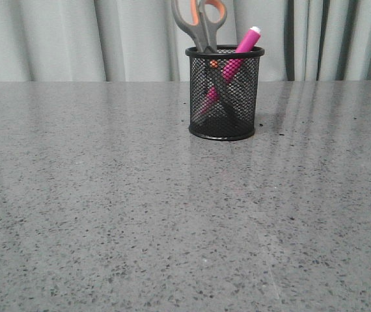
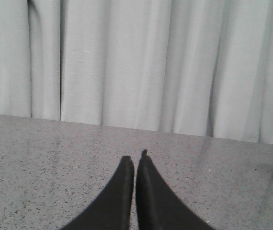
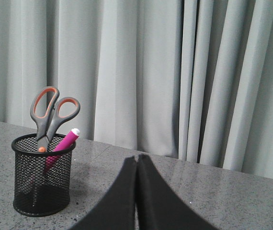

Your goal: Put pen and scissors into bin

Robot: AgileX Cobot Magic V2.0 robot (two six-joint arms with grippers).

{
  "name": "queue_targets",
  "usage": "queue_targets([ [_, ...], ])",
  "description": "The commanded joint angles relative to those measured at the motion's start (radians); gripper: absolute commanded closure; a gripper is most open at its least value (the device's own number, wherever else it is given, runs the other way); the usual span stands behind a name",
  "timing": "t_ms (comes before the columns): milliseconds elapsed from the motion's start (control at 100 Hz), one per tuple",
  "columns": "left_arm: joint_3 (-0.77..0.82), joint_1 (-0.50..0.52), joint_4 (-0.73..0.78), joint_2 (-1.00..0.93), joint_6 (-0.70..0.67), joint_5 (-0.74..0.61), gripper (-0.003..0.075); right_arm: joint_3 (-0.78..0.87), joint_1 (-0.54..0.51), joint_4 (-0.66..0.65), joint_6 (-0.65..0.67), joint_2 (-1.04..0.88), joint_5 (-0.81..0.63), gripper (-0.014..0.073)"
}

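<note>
Looking forward over the speckled grey table (image 1: 140,214), I see the black wire-mesh bin (image 1: 224,97) standing upright in the upper middle of the front frame, just in front of the pale curtain (image 1: 75,39). Both task items sit inside it. The scissors (image 1: 202,26) stand blades down, their grey, orange-lined handles rising above the rim at the top edge of the frame. The pink pen (image 1: 241,49) leans to the right against the rim, its white tip pointing up and out.

Neither arm shows in the front view. On my left wrist camera, the left gripper (image 2: 135,160) is clenched, its dark fingers pressed together with nothing between them, over bare tabletop. On my right wrist camera, the right gripper (image 3: 136,160) is likewise closed on nothing, with the bin at the lower left of that frame, well apart from the fingertips.
</note>
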Motion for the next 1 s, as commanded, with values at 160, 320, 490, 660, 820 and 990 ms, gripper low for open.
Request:
queue_targets([
  [160, -0.030, 0.006, 1.085, 0.010, -1.049, -0.076, 0.0739, -0.026, -0.006, -0.020, -0.006, 0.009, -0.064, 0.0670],
  [320, -0.011, 0.004, 1.313, 0.010, -1.215, -0.076, 0.0739, -0.026, -0.006, -0.020, -0.006, 0.009, -0.064, 0.0670],
  [490, 0.032, -0.005, 1.381, 0.003, -1.235, -0.074, 0.0739, -0.026, -0.006, -0.020, -0.006, 0.009, -0.064, 0.0670],
  [660, 0.086, -0.037, 1.420, -0.035, -1.240, -0.078, 0.0739, -0.026, -0.006, -0.020, -0.006, 0.009, -0.064, 0.0670],
  [820, 0.152, -0.022, 1.429, -0.069, -1.309, -0.093, 0.0739, -0.026, -0.006, -0.020, -0.006, 0.009, -0.061, 0.0670],
  [990, 0.152, -0.022, 1.449, -0.069, -1.315, -0.082, 0.0739, -0.026, -0.006, -0.020, -0.006, 0.009, -0.063, 0.0670],
])
